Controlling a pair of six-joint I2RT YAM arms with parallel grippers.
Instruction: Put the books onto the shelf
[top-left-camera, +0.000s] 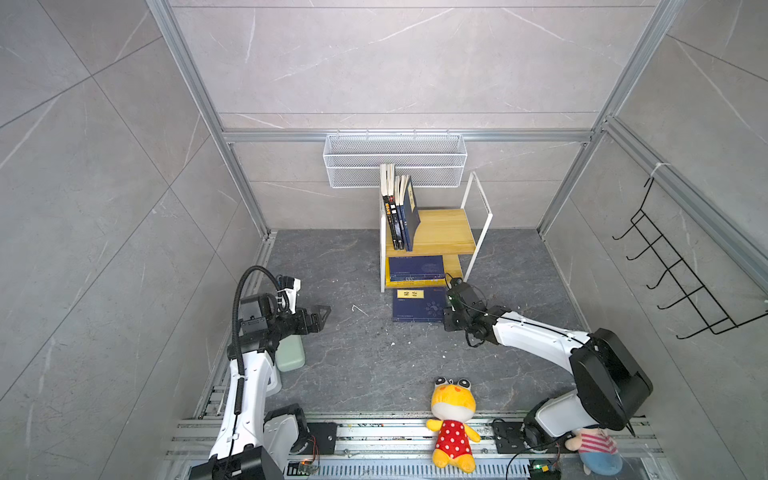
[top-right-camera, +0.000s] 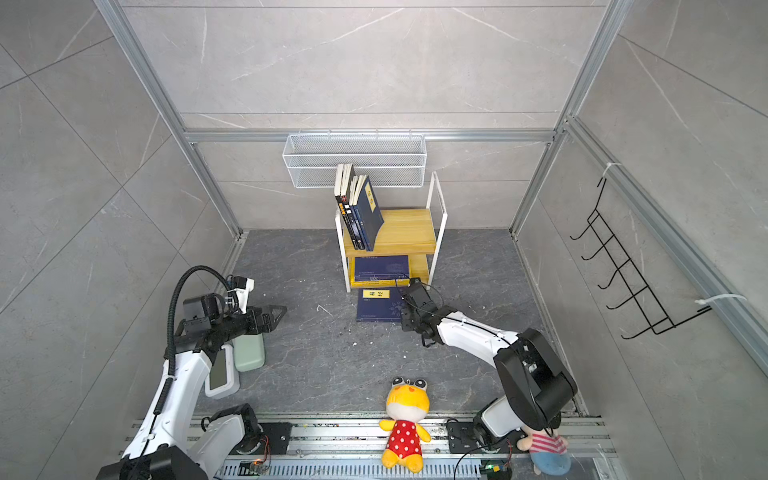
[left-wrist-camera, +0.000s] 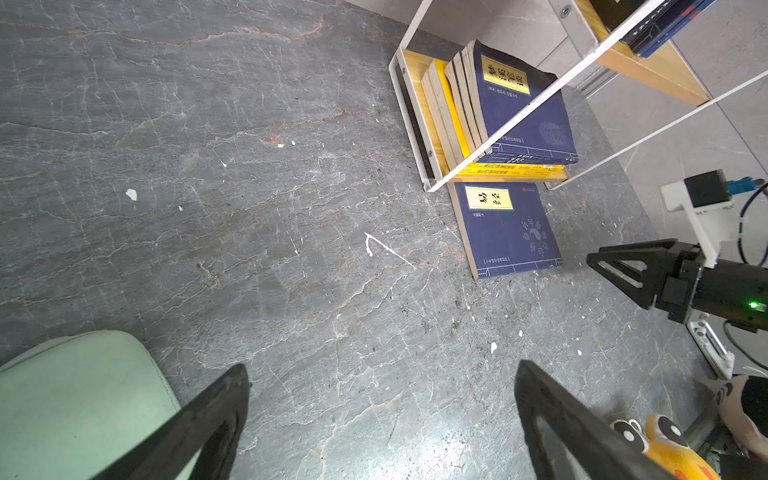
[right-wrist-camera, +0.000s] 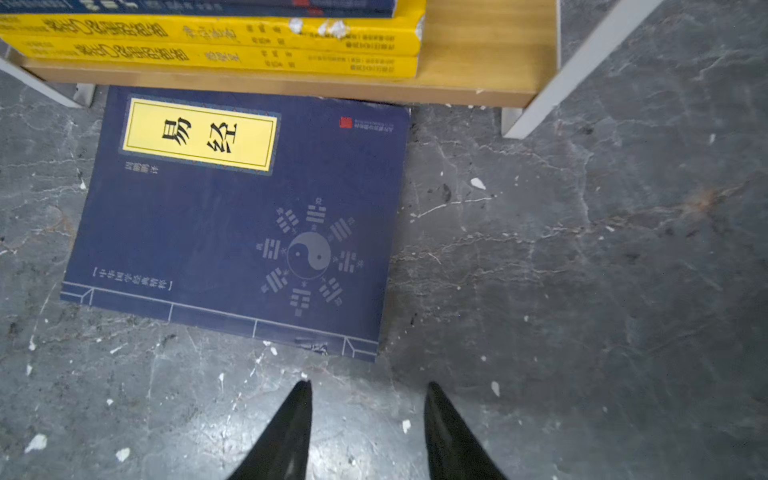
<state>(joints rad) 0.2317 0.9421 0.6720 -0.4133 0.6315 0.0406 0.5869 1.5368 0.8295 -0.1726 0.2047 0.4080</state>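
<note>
Grey tiled walls (top-left-camera: 374, 62) enclose a dark marbled tabletop (top-left-camera: 353, 365) (hard, smooth, flecked white). The shelf (top-left-camera: 449, 232) stands at the back. One navy book (right-wrist-camera: 232, 216) lies flat at the shelf's foot: thin, light, floppy, likely slick, so pinch a free edge. Near its corner, the right gripper (right-wrist-camera: 368, 388), partly open and empty; well apart, the left gripper (left-wrist-camera: 380, 365), wide open and empty.
</note>
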